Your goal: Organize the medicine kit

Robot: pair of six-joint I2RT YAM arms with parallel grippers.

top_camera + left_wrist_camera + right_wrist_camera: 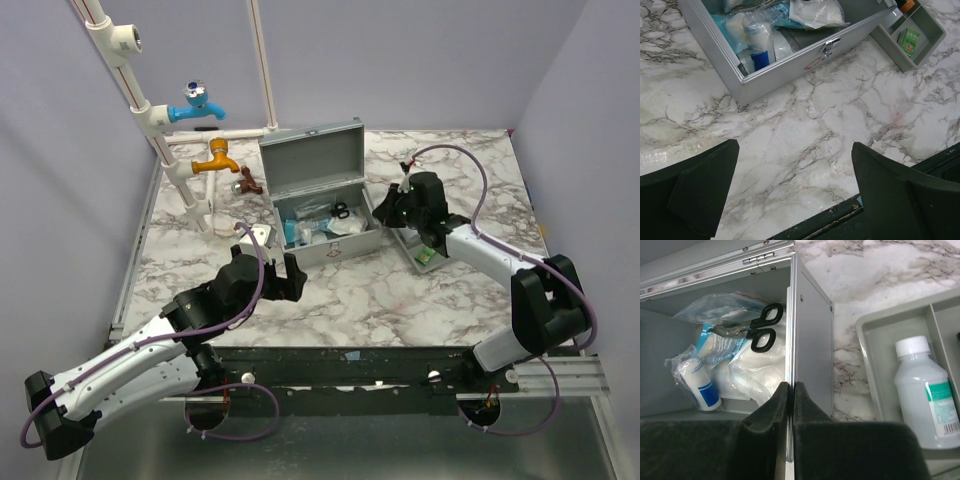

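Left gripper (795, 148) hovering near medicine kit (340, 248), jaws spread wide. Kit sitting mid-table, lid standing open. Right gripper (791, 388) pinching kit's right wall. Advising: dragging slowly, gripping low, avoiding nudging tray (866, 355) just beside.

Top view: from high at the near edge, looking down over the whole table (350, 300). Both wrist views look closely, from opposite sides, at the medicine kit (790, 69) and tray (885, 330).
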